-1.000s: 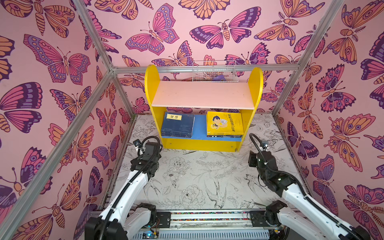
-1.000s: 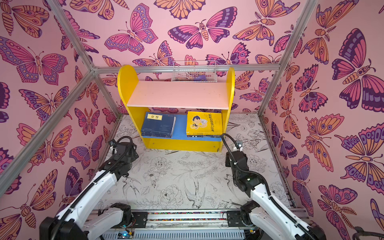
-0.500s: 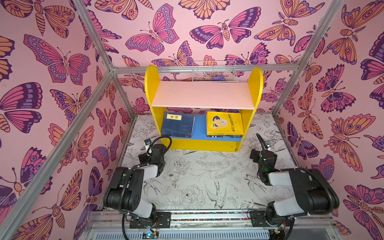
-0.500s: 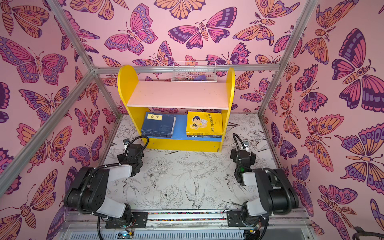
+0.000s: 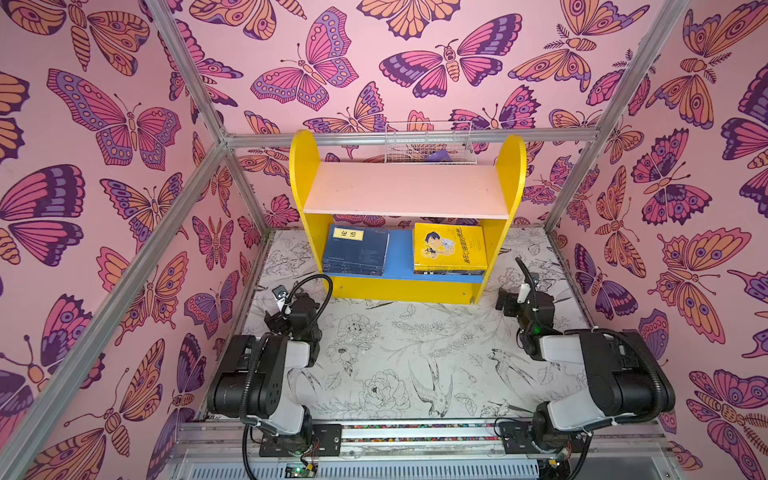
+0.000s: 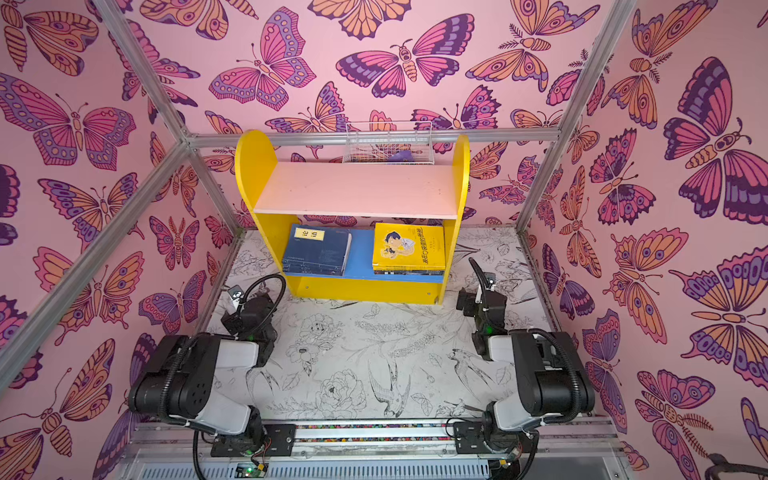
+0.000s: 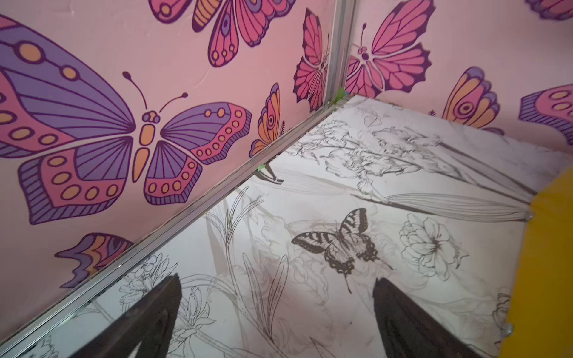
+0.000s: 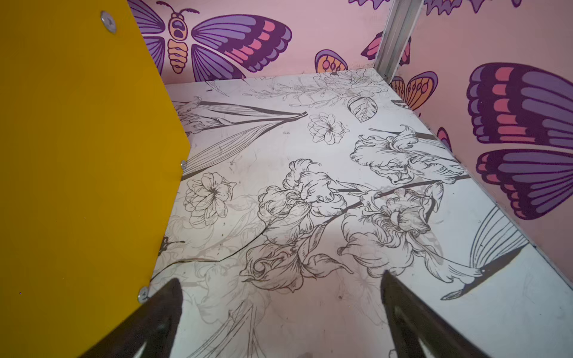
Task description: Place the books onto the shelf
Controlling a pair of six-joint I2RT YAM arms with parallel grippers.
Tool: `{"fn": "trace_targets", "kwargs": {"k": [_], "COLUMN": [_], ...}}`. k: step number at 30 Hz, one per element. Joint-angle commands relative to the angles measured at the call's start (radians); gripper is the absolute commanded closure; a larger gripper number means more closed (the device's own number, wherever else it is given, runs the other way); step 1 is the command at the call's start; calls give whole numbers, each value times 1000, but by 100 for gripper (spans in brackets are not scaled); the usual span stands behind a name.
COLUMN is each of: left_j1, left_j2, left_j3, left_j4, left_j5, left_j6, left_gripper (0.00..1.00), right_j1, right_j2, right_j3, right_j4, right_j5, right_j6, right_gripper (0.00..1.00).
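Shelf (image 5: 305, 166): stands at the back of the flower-printed table (image 5: 407, 353), close to the butterfly wall; yellow round-topped side panels, pale pink upper board, blue lower board
Books: on the blue lower board, lying flat in two stacks, a strip of blue board showing between them
Navy stack (image 5: 355, 251): left part of the lower board; yellow title label on the top cover
Yellow stack (image 5: 449, 248): right part of the lower board, beside the right side panel; cartoon child on the top cover; the number of books in either stack cannot be told
Left gripper (image 7: 276, 279): jaws spread wide, only table print between the fingers; low over the table near the left wall, just in front of the shelf's left panel
Right gripper (image 8: 280, 277): jaws spread wide, only table print between the fingers; low over the table beside the shelf's right panel
Arms: both folded low by the front rail
Wire basket (image 5: 428, 143): white, behind the upper board at the rear frame bar; something purple inside, too small to tell
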Motion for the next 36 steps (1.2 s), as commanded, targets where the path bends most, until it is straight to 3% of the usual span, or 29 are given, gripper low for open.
{"fn": "trace_targets", "kwargs": {"k": [1,4,16,27,28,29,30,36], "left_j1": [-27,-30,19,24,33,38,39,41], "left_j2": [11,24,11,7,5,8,8,8], "left_j3": [-51,-56,29,27,31,32,31,31], "left_j4": [117,144,-10,-9,-22,-20,-16,-19], "left_j5": [-15,-15,-15,-15,569,601,604,605], "left_j6": [8,8,8,8,8,8,228,242], "left_gripper": [2,2,2,1,1,1,1,0], "right_j1": [-7,-7,-7,-8,-9,-10,-9,-13], "right_j2": [-12,-11,-11,-11,-11,-11,-11,-11], "right_j3": [10,10,10,9,9,10,9,11], "right_j4": [-7,-3,-5,-4,-5,-5,-5,-6], "right_j5": [-20,-19,-21,-23,-23,-23,-23,-29], "right_j6": [-13,-14,-15,-13,-13,-13,-13,-13], "right_gripper": [0,0,0,0,0,0,0,0]}}
